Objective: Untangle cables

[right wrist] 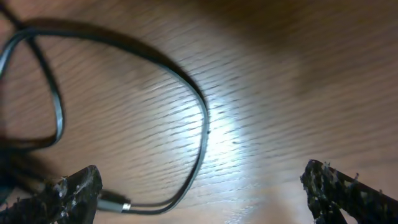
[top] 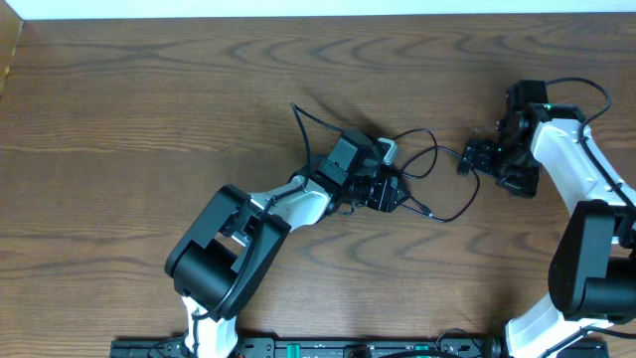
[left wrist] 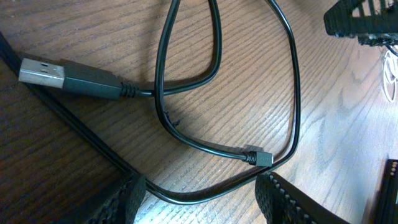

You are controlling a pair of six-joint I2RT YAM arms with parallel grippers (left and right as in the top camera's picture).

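Left pincer (left wrist: 202,196) gapes astride black cable (left wrist: 93,81).

You lose the black cable (left wrist: 93,81) where its loops run off the left wrist view's top edge, the white cable (left wrist: 388,73) is a clipped sliver, the left gripper (top: 388,191) covers cable overhead, and the right wrist view is blurred.

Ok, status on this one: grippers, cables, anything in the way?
Left gripper open, black cable loop between its fingers. Right gripper open, low over another strand. Cable loops crossed, not untangled. Nothing in the way.
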